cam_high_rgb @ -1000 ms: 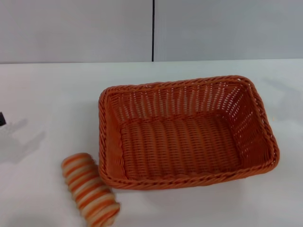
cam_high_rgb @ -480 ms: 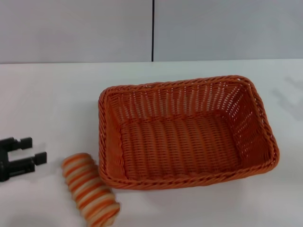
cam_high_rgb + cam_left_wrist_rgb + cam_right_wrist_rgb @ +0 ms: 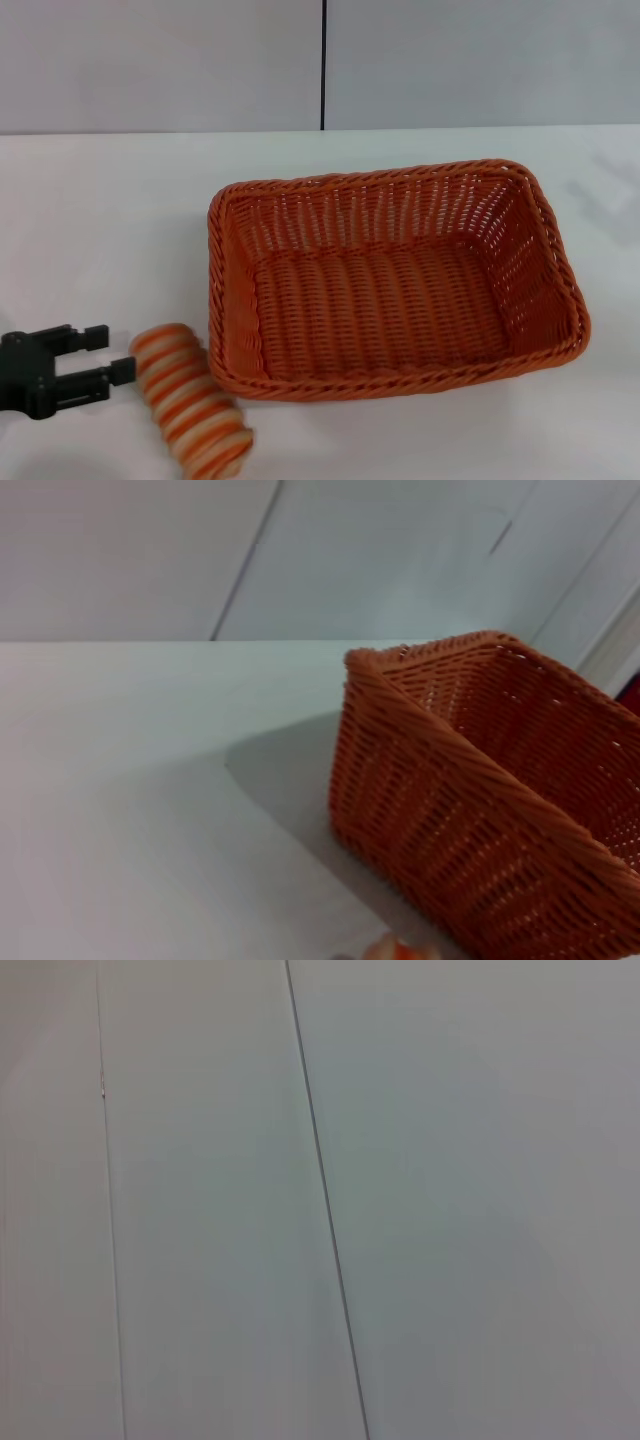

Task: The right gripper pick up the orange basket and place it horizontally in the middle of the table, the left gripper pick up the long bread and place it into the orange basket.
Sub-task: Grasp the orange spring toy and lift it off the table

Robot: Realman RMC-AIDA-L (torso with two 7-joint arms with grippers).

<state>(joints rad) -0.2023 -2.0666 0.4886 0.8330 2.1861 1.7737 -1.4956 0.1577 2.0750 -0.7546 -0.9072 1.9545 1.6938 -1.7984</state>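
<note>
The orange basket lies lengthwise across the middle of the white table, empty inside. Its corner and side wall take up the right part of the left wrist view. The long bread, striped orange and cream, lies on the table just off the basket's near-left corner; only a sliver of the bread shows at the wrist picture's edge. My left gripper is open, low at the table's left, its fingertips almost at the bread's left end. The right gripper is out of view.
A grey panelled wall with a dark vertical seam stands behind the table. The right wrist view shows only wall panels. Bare tabletop lies left of and behind the basket.
My left gripper has come in from the left edge and moved right and nearer, coming close to the bread's left end. Basket and bread have stayed put.
</note>
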